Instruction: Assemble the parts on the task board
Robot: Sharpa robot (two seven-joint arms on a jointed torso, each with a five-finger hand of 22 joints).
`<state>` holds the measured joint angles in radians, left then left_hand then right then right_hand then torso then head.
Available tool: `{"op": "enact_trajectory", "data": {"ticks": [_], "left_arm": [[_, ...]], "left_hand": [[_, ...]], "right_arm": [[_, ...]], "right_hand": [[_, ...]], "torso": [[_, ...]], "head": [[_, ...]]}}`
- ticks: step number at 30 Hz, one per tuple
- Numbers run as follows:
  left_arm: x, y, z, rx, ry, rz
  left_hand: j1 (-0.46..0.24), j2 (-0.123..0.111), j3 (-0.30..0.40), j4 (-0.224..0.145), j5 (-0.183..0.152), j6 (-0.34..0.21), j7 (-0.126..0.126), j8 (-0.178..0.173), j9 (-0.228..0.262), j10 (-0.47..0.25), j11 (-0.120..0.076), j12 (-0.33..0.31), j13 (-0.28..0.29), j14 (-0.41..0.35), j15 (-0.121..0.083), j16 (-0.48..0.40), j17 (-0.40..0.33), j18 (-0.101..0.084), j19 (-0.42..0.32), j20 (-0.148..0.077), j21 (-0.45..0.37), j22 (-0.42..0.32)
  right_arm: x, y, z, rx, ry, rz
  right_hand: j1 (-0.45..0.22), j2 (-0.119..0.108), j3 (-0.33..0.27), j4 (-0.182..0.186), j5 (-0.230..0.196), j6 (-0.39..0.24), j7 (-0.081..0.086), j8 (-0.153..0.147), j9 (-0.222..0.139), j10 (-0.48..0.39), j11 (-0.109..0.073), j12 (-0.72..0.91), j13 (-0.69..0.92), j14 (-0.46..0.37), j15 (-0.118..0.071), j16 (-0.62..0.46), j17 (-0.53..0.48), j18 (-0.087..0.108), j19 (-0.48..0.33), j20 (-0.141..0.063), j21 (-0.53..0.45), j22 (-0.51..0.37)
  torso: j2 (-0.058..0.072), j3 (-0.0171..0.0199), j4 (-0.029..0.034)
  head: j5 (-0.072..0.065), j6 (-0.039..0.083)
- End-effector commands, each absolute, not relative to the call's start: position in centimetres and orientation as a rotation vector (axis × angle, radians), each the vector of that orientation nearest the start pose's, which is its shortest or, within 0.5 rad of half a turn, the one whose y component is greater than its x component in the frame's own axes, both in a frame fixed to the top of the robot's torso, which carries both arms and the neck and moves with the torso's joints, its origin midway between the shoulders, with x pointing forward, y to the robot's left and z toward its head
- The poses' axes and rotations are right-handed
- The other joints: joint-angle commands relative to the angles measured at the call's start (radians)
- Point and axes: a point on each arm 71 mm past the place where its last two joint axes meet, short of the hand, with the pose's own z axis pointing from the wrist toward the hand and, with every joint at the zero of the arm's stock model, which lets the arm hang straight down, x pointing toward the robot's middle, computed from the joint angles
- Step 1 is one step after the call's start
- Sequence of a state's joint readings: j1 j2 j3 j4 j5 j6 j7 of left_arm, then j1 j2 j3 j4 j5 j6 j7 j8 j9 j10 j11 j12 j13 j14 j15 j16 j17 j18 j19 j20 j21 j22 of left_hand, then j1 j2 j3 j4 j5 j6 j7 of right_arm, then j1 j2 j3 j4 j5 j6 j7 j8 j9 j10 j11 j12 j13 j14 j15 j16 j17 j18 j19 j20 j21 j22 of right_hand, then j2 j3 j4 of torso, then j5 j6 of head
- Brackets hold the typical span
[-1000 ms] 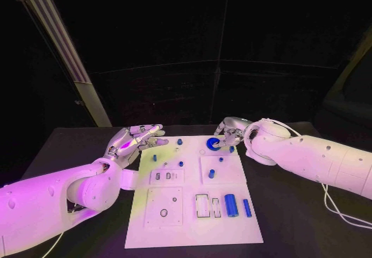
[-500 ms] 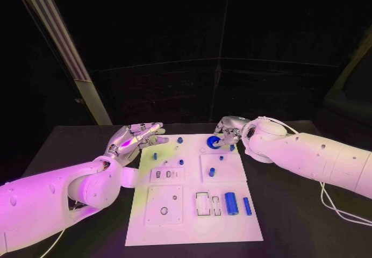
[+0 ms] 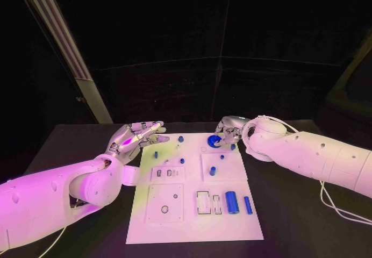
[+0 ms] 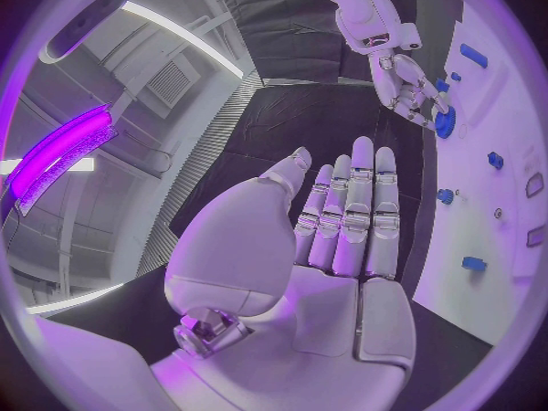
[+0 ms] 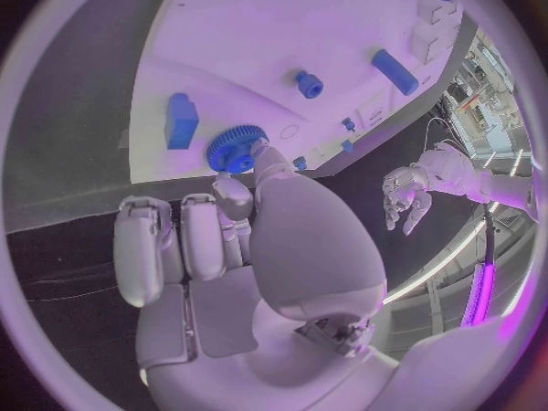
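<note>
**Right hand on the blue gear at the far end of the board**

The right hand pinches a blue gear between thumb and a finger at the far end of the white board; in the right wrist view the gear sits at the fingertips, with the other fingers curled beneath the palm. Just beside the gear stands a small blue block, and a little farther out a short blue peg.

The left hand hovers off the board's far left corner, fingers straight and together, holding nothing; its palm is bare in the left wrist view.

Closer to the robot than both hands, two blue cylinders lie side by side next to rectangular slots. Small blue pegs dot the board between the hands. The black table surrounds the board.
</note>
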<state>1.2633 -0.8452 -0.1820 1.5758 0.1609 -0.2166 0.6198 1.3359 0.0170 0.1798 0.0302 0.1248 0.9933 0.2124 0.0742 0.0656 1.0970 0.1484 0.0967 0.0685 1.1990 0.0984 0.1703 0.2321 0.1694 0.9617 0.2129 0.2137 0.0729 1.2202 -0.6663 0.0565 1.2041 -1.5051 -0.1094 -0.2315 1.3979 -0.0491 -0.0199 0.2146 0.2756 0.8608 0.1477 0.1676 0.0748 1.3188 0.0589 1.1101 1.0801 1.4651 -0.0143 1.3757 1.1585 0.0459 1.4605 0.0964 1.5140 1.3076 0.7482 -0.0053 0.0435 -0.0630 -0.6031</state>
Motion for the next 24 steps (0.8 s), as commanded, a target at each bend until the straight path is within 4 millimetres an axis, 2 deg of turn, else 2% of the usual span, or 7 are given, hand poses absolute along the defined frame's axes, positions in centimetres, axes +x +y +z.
{"op": "enact_trajectory", "data": {"ticks": [1,7,10,11,13,18,24], "left_arm": [[47.1,19.6,-18.2,-1.126,1.313,-1.775],[47.1,19.6,-18.2,-1.126,1.314,-1.776],[47.1,19.6,-18.2,-1.127,1.315,-1.777],[47.1,19.6,-18.2,-1.127,1.316,-1.777],[47.1,19.6,-18.2,-1.127,1.317,-1.778],[47.1,19.6,-18.3,-1.127,1.318,-1.779],[47.1,19.6,-18.3,-1.129,1.320,-1.777]], "left_hand": [[0.008,0.001,0.005,0.001,0.002,0.003,0.003,-0.004,-0.001,0.004,0.004,-0.007,-0.001,-0.003,0.000,-0.002,0.001,0.015,0.006,0.003,-0.006,-0.001],[0.008,0.001,0.005,0.001,0.002,0.003,0.003,-0.004,-0.001,0.004,0.004,-0.007,-0.001,-0.003,0.000,-0.002,0.001,0.015,0.006,0.003,-0.006,-0.001],[0.008,0.000,0.006,0.000,0.002,0.002,0.003,-0.005,-0.001,0.003,0.005,-0.008,-0.002,-0.003,0.000,-0.003,0.001,0.015,0.006,0.003,-0.006,-0.001],[0.008,0.000,0.006,0.000,0.002,0.002,0.003,-0.005,-0.001,0.003,0.005,-0.008,-0.002,-0.003,0.000,-0.003,0.001,0.015,0.006,0.003,-0.006,-0.001],[0.008,0.000,0.006,0.000,0.002,0.002,0.003,-0.005,-0.001,0.003,0.005,-0.008,-0.002,-0.003,0.000,-0.003,0.001,0.015,0.006,0.003,-0.006,-0.001],[0.007,0.000,0.007,0.001,0.002,0.002,0.004,-0.005,-0.001,0.003,0.005,-0.009,-0.002,-0.003,0.001,-0.004,0.002,0.015,0.006,0.004,-0.007,-0.001],[0.007,0.000,0.007,0.001,0.002,0.002,0.004,-0.005,-0.001,0.003,0.005,-0.009,-0.002,-0.003,0.001,-0.004,0.002,0.015,0.006,0.004,-0.007,-0.001]], "right_arm": [[55.6,-21.1,-17.5,-0.087,1.792,0.379],[55.6,-21.0,-17.4,-0.090,1.770,0.368],[55.6,-20.8,-17.3,-0.094,1.753,0.350],[55.6,-20.8,-17.2,-0.094,1.748,0.344],[55.6,-20.7,-17.1,-0.094,1.731,0.330],[55.6,-20.5,-16.8,-0.108,1.682,0.306],[55.3,-19.9,-16.2,-0.149,1.612,0.324]], "right_hand": [[0.014,0.004,0.004,-0.009,0.000,0.010,-0.001,0.008,0.001,0.007,-0.002,0.009,0.008,0.037,-0.003,0.005,0.005,-0.012,0.008,0.000,0.006,0.116],[0.018,0.011,0.010,-0.012,-0.015,0.020,-0.001,0.013,0.001,0.012,-0.002,0.017,0.019,0.038,-0.003,0.010,0.015,-0.013,0.012,-0.001,0.008,0.122],[0.037,0.028,0.027,-0.022,-0.024,0.041,-0.001,0.023,0.003,0.018,-0.004,0.026,0.032,0.040,-0.005,0.017,0.027,-0.015,0.016,-0.002,0.011,0.129],[0.063,0.046,0.054,-0.035,-0.063,0.056,-0.001,0.030,0.003,0.020,-0.006,0.031,0.039,0.041,-0.006,0.021,0.035,-0.016,0.020,-0.004,0.013,0.134],[0.086,0.061,0.090,-0.051,-0.101,0.075,-0.003,0.036,0.002,0.024,-0.007,0.036,0.048,0.042,-0.008,0.026,0.045,-0.017,0.023,-0.006,0.015,0.140],[0.093,0.064,0.122,-0.061,-0.102,0.093,-0.008,0.041,0.001,0.026,-0.010,0.038,0.055,0.043,-0.010,0.030,0.053,-0.018,0.027,-0.007,0.017,0.145],[0.093,0.057,0.172,-0.075,-0.081,0.112,-0.012,0.041,-0.003,0.031,-0.014,0.039,0.061,0.043,-0.016,0.034,0.061,-0.020,0.031,-0.012,0.019,0.152]], "torso": [[0.000,-0.0003,-0.0001],[0.000,-0.0003,0.0002],[0.000,-0.0002,0.0006],[0.000,-0.0002,0.0006],[0.000,-0.0006,0.0004],[0.000,-0.0001,0.0012],[-0.001,-0.0006,0.0008]], "head": [[-0.003,-0.001],[-0.003,-0.003],[-0.008,-0.005],[-0.010,-0.006],[-0.011,-0.004],[-0.009,-0.005],[-0.009,-0.004]]}}
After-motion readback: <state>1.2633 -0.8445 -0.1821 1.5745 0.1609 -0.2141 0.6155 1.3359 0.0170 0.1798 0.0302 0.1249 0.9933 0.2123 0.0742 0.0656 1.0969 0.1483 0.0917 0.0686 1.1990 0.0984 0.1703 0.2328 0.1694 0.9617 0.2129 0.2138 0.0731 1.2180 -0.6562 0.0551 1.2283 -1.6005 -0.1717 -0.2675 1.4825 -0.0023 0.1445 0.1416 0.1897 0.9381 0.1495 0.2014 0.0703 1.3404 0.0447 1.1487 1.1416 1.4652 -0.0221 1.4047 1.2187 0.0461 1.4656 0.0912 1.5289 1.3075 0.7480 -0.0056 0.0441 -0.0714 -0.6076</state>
